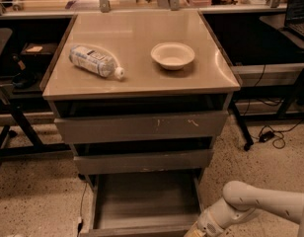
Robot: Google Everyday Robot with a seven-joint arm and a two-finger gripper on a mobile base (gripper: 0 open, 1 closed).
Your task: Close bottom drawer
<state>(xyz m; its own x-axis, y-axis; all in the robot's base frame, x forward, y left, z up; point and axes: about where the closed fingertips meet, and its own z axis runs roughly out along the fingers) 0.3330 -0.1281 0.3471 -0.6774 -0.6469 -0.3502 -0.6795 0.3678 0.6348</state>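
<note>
Nearest, at the bottom edge: gripper [194,231], cut off there, open or closed cannot tell; likely set by the front right corner of the bottom drawer [142,201] for a push. Pulled well out, with free run back under the middle drawer [142,162]. Farther up, bottle [95,60] and bowl [172,55], well clear.

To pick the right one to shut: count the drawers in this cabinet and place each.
3. The top drawer is highest, the middle drawer is below it, and the bottom drawer is lowest and pulled out farthest. The gripper is near its front corner.
</note>
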